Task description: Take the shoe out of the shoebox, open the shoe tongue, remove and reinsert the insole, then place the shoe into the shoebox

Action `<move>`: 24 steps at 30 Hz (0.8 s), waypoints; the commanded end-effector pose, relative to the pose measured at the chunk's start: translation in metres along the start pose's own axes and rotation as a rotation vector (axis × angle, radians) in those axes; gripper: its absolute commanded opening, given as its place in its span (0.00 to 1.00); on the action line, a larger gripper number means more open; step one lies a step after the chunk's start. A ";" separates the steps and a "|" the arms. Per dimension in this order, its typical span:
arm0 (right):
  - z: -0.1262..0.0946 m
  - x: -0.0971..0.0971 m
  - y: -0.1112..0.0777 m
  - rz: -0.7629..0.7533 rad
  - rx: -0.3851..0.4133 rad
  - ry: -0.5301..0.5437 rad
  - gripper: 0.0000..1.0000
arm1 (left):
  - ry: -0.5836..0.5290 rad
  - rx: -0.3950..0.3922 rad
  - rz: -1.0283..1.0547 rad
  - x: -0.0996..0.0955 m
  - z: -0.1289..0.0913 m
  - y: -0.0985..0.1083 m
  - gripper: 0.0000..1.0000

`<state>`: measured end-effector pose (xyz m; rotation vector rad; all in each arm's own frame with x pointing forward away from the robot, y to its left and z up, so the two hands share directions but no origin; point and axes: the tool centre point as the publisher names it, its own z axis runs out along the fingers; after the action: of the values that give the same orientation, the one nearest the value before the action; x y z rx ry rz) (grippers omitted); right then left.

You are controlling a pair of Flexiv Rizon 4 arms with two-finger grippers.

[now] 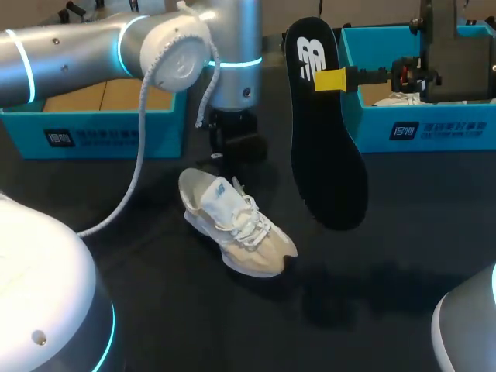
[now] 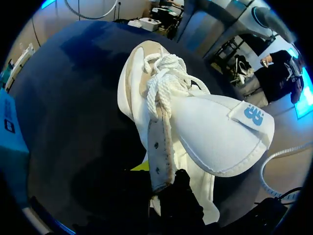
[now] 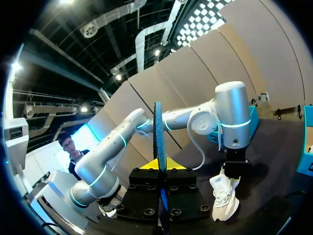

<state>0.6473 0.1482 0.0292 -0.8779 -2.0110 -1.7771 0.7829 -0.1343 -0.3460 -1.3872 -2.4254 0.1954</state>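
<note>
Black surface (image 1: 403, 256): blue open-topped box (image 1: 101, 124) at far left corner, second blue box (image 1: 418, 116) at far right corner. Not certain which serves as shoebox.

Beige-and-white lace-up sneaker (image 1: 236, 225) lying near centre of surface, toe toward near right corner. White padded tongue (image 2: 215, 132) folded open, white laces (image 2: 164, 78) bunched over forefoot. Judged light, soft in upper, firmer at sole and heel. Best taken at heel collar or eyelet edge, not by laces.

Long black foam insole (image 1: 325, 155) out of sneaker, held in air between sneaker and far right box, white logo at heel end. Judged very light and floppy, likely to bend or swing. Pinch near heel, feed toe end in first.

Right hand (image 1: 329, 80) clenched on insole near its heel end.

Left hand (image 1: 232, 143) at sneaker's heel opening. Clenched on sneaker.
</note>
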 end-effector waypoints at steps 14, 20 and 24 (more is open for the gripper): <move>0.004 -0.001 0.003 0.002 0.004 -0.001 0.00 | 0.109 -0.057 0.134 -0.004 0.000 -0.007 0.00; 0.004 -0.001 0.003 0.002 0.004 -0.001 0.00 | 0.173 -0.100 0.248 -0.016 -0.005 -0.009 0.00; 0.004 -0.001 0.003 0.002 0.004 -0.001 0.00 | 0.209 -0.106 0.297 -0.027 -0.005 -0.011 0.00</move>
<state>0.6472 0.1482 0.0292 -0.8778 -2.0110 -1.7771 0.7826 -0.1520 -0.3431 -1.7458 -2.1530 0.0617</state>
